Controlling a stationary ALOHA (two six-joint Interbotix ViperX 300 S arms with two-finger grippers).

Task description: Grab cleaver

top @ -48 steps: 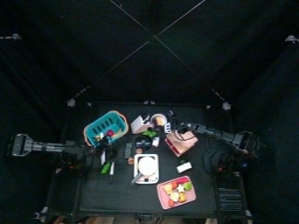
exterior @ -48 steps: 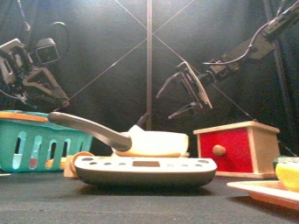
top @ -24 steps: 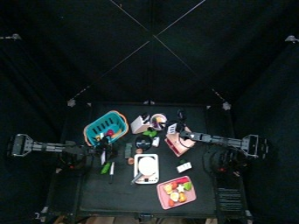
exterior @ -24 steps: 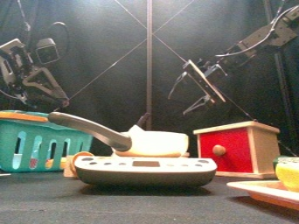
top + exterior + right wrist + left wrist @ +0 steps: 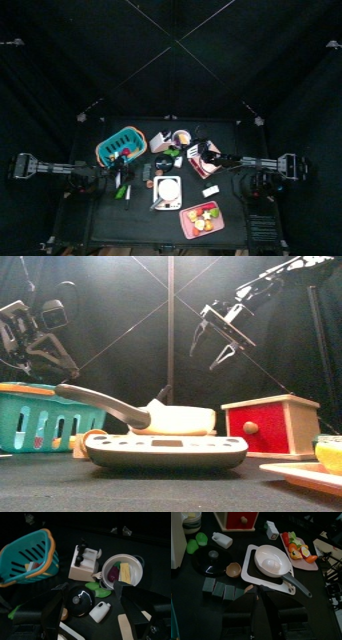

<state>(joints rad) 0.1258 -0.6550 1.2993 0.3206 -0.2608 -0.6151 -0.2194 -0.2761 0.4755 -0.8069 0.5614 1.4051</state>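
The cleaver itself I cannot pick out. A pale knife block (image 5: pixel 83 563) with black handles sticking out of its top stands between the teal basket (image 5: pixel 27 559) and a white bowl (image 5: pixel 123 569); from above, the knife block (image 5: pixel 160 141) sits at the table's back middle. My right gripper (image 5: pixel 87 607) hangs open in the air, looking down on the block from some way off. In the front view the right gripper (image 5: pixel 221 334) is high above the red box (image 5: pixel 267 426). My left gripper (image 5: pixel 256 594) rests at the left, jaws together, holding nothing.
A white pan on a toy stove sits at the table's middle front, with a fruit tray (image 5: pixel 202 219) to its front right. A black lid (image 5: pixel 80 598), green pieces (image 5: pixel 100 589) and a white bottle (image 5: pixel 100 611) lie below the right gripper. The teal basket (image 5: pixel 120 146) stands back left.
The right gripper has risen higher above the red box, turning as it rose, with the jaws staying open. The left arm has not moved.
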